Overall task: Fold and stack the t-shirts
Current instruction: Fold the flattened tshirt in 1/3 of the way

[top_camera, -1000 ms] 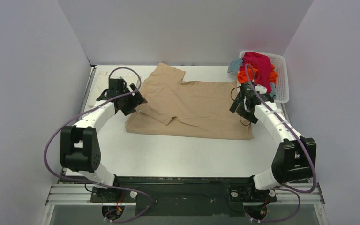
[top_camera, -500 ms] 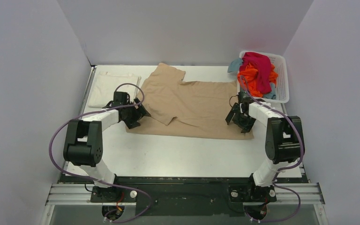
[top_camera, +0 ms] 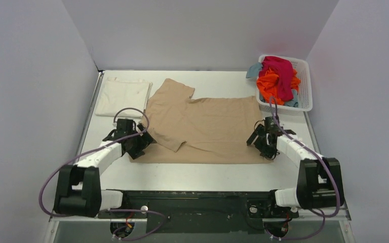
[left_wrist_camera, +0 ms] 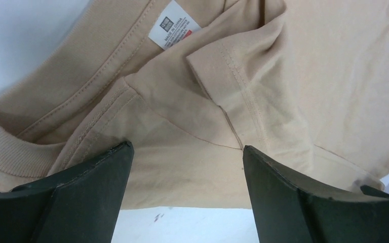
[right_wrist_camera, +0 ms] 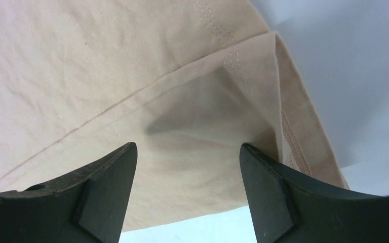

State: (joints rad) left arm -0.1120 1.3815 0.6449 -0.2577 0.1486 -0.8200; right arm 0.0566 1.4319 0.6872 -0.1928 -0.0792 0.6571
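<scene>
Worktop [top_camera: 202, 172]: carries one spread shirt in the middle, a folded one at the far left corner and a basket at the far right corner.
Tan shirt [top_camera: 207, 126]: lies flat across the middle, collar end to the left and hem to the right, one sleeve doubled over onto the body. In the last second it has slid toward the near edge, and both arms have drawn back with it.
Meaning for the task: it looks dragged into reach and smoothed, so I judge the folding of this shirt barely begun.
Basket [top_camera: 304, 83]: white mesh, holding a heap of a magenta shirt [top_camera: 279, 71], an orange shirt [top_camera: 268, 83] and a teal shirt [top_camera: 254, 70], which spills over the left rim. None is folded yet.
Cream shirt [top_camera: 122, 96]: already folded, the start of the stack.
Left claw [left_wrist_camera: 187, 149]: fingers apart, low over the collar corner nearest the near edge and gripping nothing.
Right claw [right_wrist_camera: 187, 147]: fingers apart over the hem corner.
Neck label [left_wrist_camera: 173, 31]: white, inside the collar.
</scene>
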